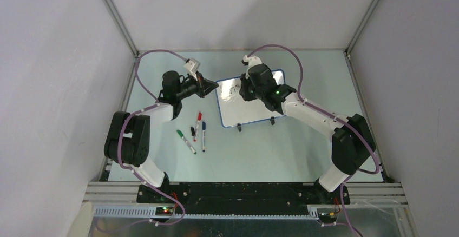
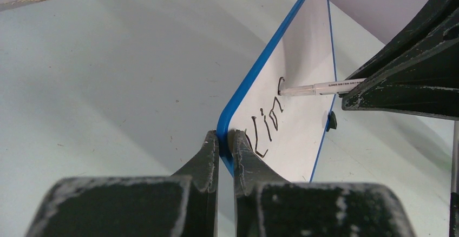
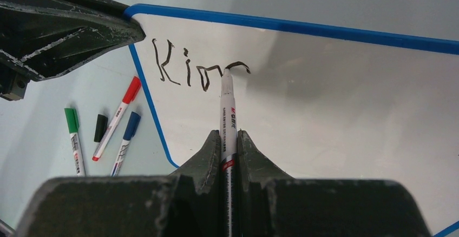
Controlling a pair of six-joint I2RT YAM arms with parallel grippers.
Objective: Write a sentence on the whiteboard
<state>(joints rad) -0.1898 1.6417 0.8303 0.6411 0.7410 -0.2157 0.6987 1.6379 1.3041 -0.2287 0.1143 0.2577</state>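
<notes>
The whiteboard (image 1: 246, 107), white with a blue rim and two black feet, stands tilted mid-table. My left gripper (image 1: 208, 87) is shut on its blue left edge (image 2: 225, 134). My right gripper (image 3: 229, 135) is shut on a white marker (image 3: 227, 119) whose black tip touches the board. The sentence (image 3: 197, 66) stands as black letters "Kin" plus a fresh curved stroke at the tip. The same letters show in the left wrist view (image 2: 268, 122), with the marker (image 2: 319, 89) meeting the board there.
Green (image 1: 185, 141), red (image 1: 197, 126) and blue (image 1: 203, 136) capped markers and a loose black cap (image 1: 192, 131) lie on the table left of the board. They also show in the right wrist view, the red one (image 3: 117, 118) nearest the board's edge.
</notes>
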